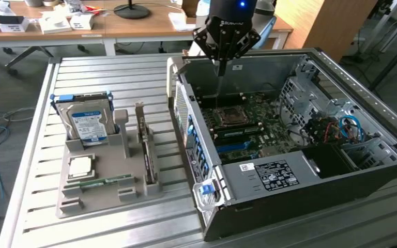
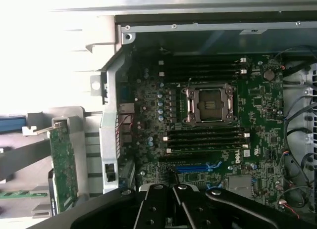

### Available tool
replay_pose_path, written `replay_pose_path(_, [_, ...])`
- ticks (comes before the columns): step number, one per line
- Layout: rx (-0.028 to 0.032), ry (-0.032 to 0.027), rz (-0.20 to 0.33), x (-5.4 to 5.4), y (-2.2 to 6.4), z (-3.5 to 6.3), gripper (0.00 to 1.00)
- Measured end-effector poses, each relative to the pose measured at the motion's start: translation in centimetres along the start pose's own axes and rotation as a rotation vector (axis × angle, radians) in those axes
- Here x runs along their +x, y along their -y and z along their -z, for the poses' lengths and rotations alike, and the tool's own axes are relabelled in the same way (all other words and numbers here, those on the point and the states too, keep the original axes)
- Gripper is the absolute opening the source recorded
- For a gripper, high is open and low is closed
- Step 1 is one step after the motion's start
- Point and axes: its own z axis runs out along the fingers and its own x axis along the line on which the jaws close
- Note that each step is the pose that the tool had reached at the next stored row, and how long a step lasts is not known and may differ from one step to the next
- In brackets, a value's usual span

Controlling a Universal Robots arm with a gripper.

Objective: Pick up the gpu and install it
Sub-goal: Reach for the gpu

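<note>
The gripper point(image 1: 219, 70) hangs closed over the open computer case point(image 1: 364, 170), above the motherboard point(image 1: 254, 124). The gpu point(image 1: 145, 147) stands on edge in the grey holder point(image 1: 102, 191) on the worktop point(image 1: 102, 77), well apart from the gripper, at the exterior view's left of the case.

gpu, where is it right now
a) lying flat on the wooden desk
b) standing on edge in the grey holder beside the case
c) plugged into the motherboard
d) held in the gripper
B: the gpu stands on edge in a slot of the grey holder beside the open computer case, while the gripper hangs shut over the motherboard with no card in it.
</note>
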Motion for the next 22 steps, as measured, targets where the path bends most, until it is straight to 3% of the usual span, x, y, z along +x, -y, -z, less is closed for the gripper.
replay_pose_path(9, [0.0002,0.0,0.0,2.2,-0.05,-0.2,0.11])
replay_pose_path(22, [0.0021,-0.0006,0.0,6.3,-0.2,-0.66,0.11])
